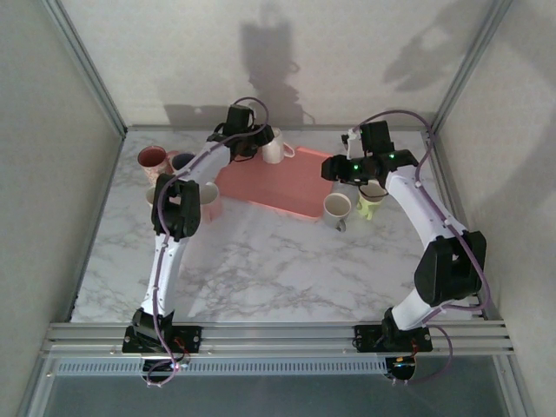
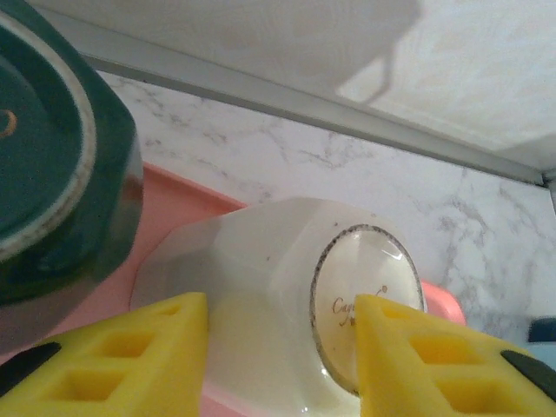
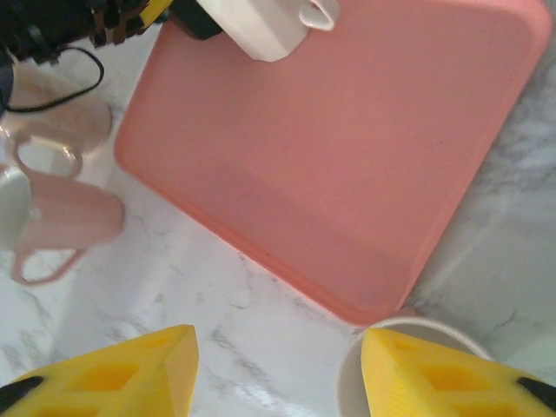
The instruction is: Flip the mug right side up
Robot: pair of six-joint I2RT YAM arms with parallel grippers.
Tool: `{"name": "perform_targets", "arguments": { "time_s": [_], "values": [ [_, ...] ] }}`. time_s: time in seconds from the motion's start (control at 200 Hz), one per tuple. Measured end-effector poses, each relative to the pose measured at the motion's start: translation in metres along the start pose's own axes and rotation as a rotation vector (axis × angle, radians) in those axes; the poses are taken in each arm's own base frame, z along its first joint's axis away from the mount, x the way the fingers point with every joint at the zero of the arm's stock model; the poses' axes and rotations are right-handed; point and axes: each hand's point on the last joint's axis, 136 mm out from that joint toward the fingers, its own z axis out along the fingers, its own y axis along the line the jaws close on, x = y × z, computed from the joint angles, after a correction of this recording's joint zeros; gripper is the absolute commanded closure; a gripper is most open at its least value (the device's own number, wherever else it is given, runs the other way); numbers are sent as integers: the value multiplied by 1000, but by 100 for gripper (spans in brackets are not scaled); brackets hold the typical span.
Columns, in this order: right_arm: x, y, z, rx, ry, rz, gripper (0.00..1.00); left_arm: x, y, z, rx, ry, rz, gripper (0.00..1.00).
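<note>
A white mug [image 2: 261, 287] lies tipped over at the back of the pink tray [image 1: 269, 187], its printed base [image 2: 360, 291] facing my left wrist camera. My left gripper [image 2: 282, 347] is open. Its yellow fingers [image 2: 130, 356] sit one in front of the mug's side wall and one in front of the base. From above, the mug [image 1: 276, 146] is just right of the left gripper [image 1: 252, 143]. It also appears in the right wrist view as the white mug [image 3: 265, 26], handle to the right. My right gripper [image 3: 278, 373] is open over the tray's right edge, by the mug at its near corner.
A dark teal mug [image 2: 52, 156] stands close on the left of the white one. A cream mug [image 1: 337, 206] and a pale green mug [image 1: 372, 204] stand right of the tray. Pink mugs [image 1: 153, 159] cluster left of the tray. Enclosure walls ring the table.
</note>
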Motion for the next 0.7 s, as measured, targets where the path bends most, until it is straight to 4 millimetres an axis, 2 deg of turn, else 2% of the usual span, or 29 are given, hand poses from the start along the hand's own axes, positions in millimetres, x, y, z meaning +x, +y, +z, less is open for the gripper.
{"name": "perform_targets", "arguments": {
  "time_s": [0.34, 0.426, 0.526, 0.701],
  "values": [
    [-17, 1, 38, -33, 10, -380, 49, 31, -17, -15, 99, 93, 169, 56],
    [-20, 3, 50, -41, 20, -435, 49, 42, -22, -23, 123, 118, 180, 50],
    [-22, 7, 65, -53, 35, -494, 49, 51, -22, -32, 128, 150, 178, 39],
    [-21, 12, 95, -80, 68, -568, 47, 54, -21, -49, 109, 182, 170, 32]
  ]
}}
